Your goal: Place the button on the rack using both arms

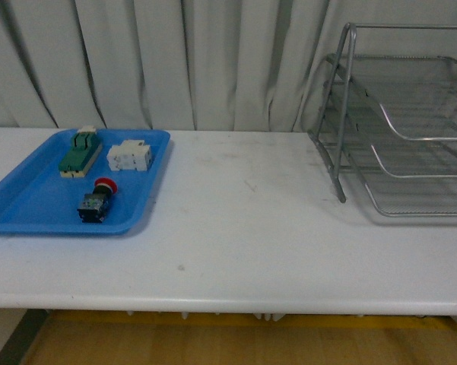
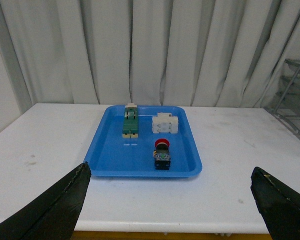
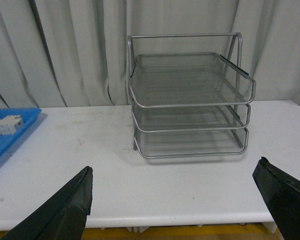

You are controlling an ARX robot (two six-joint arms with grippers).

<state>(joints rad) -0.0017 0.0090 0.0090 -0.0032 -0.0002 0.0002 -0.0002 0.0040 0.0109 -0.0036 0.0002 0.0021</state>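
left fingers (image 2: 50,215): matte black, tapered wedges | right fingers (image 3: 60,212): same

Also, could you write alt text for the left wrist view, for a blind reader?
A blue tray on a white table holds the button with its red cap, a green-and-cream switch and a white block. The left gripper is open in front, its dark fingers wide apart; pale curtains hang behind.

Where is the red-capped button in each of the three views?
Front view: the button lies in the blue tray, near its front rim, at the left.
Left wrist view: the button, in the blue tray, nearer the camera than the white block.
Right wrist view: not in it.
Shared landmark: the blue tray, seen in all three.
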